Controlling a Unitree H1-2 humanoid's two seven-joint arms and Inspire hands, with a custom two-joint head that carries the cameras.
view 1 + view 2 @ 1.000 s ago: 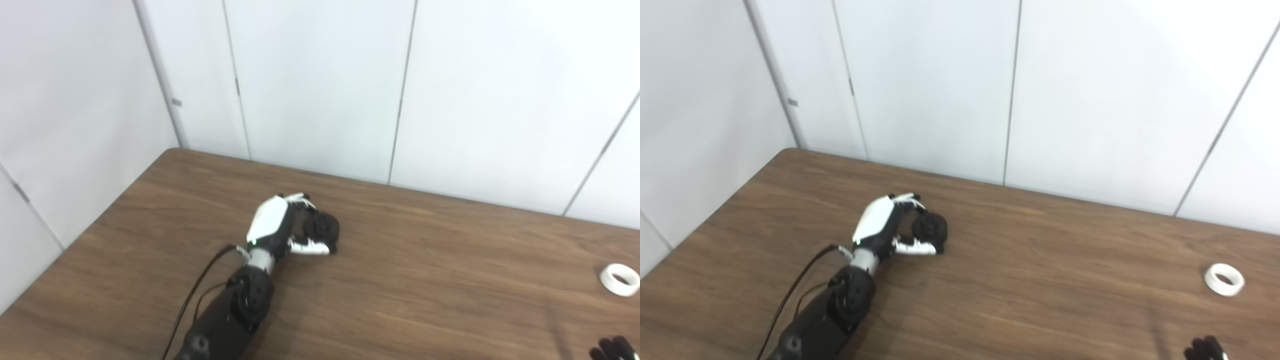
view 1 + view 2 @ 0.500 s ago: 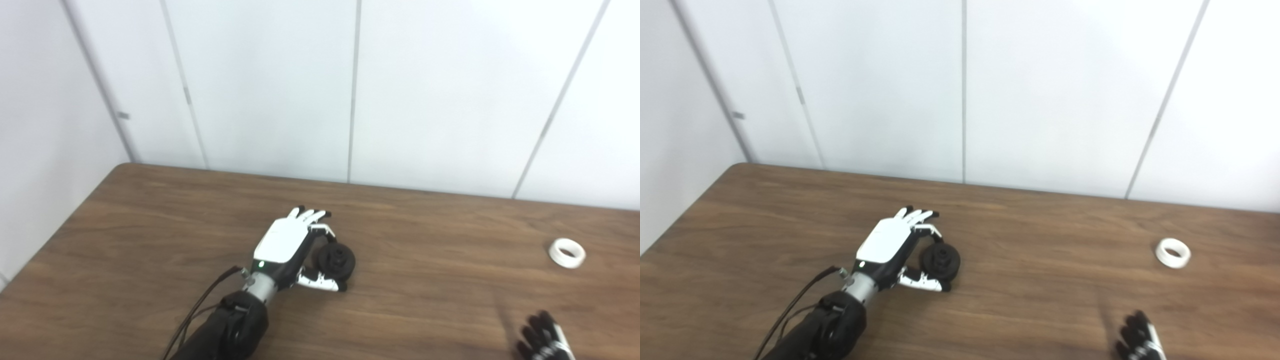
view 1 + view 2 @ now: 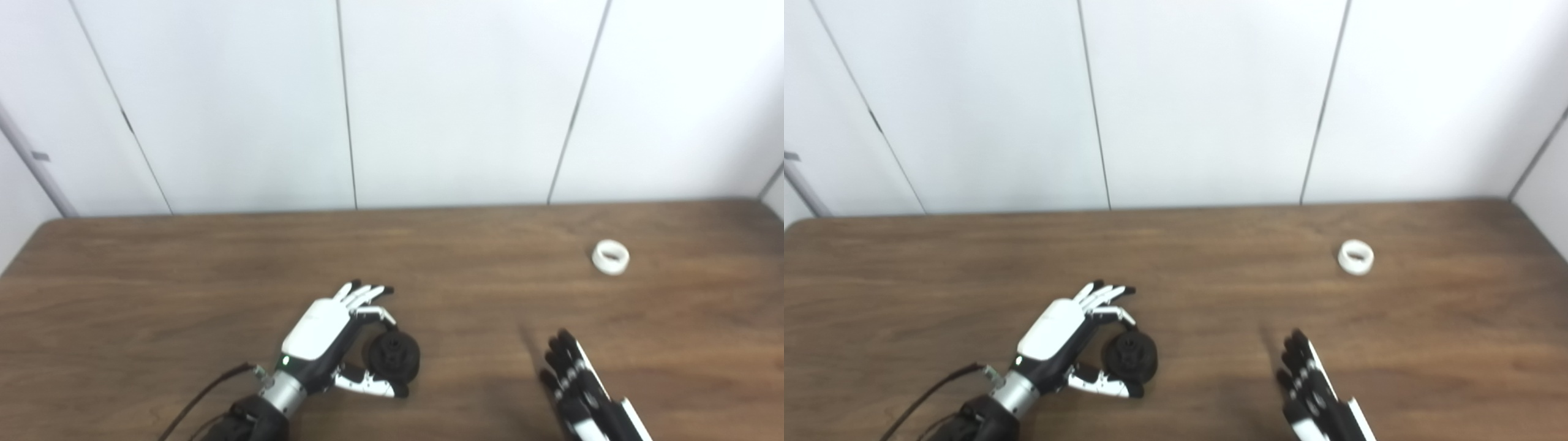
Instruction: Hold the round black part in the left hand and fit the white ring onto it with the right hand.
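Observation:
The round black part (image 3: pixel 394 356) sits low over the brown table (image 3: pixel 153 275), left of centre. My left hand (image 3: pixel 327 334) holds it between the thumb below and one curled finger above; the other fingers stretch out straight. I cannot tell whether the part touches the table. The white ring (image 3: pixel 610 257) lies flat on the table at the far right, and shows in the right eye view too (image 3: pixel 1355 257). My right hand (image 3: pixel 582 392) is open and empty, fingers stretched forward, at the bottom edge, well short of the ring.
White wall panels stand right behind the table's far edge (image 3: pixel 392 208). The table's right corner (image 3: pixel 756 202) is just past the ring. A black cable (image 3: pixel 202 392) runs along my left forearm.
The camera has swung right, shifting the whole picture. My right hand has come up into view from the bottom edge. My left hand's outer fingers have straightened while it keeps the black part.

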